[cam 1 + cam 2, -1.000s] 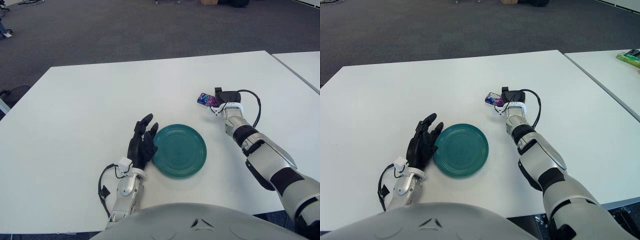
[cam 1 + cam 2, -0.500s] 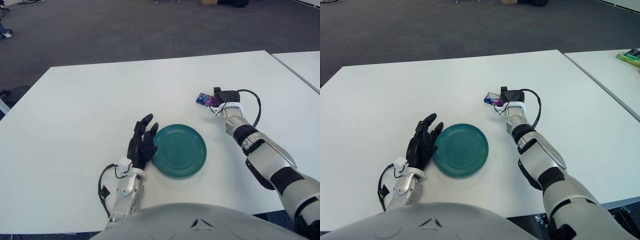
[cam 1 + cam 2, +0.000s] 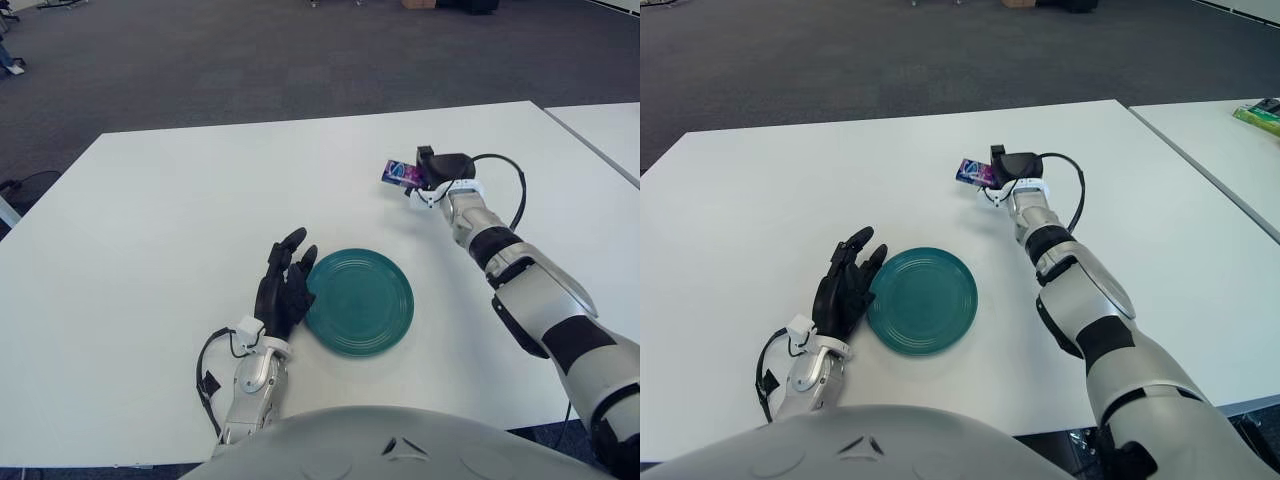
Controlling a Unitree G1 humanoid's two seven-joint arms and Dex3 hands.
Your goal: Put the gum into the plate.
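Note:
A small blue and purple gum pack (image 3: 400,174) is held above the white table, beyond and to the right of the teal plate (image 3: 358,300). My right hand (image 3: 432,168) is shut on the gum pack, gripping its right end, with the arm stretched out over the table. The plate lies flat near the table's front and holds nothing. My left hand (image 3: 284,283) shows just left of the plate, its black fingers spread and holding nothing.
The white table (image 3: 180,220) spreads wide on all sides of the plate. A second white table (image 3: 1230,150) stands to the right across a narrow gap, with a green object (image 3: 1262,116) on it. Dark carpet lies beyond.
My right hand has lifted the gum pack and carried it up and to the left, away from where it was near the table surface. The left hand and the plate have not moved.

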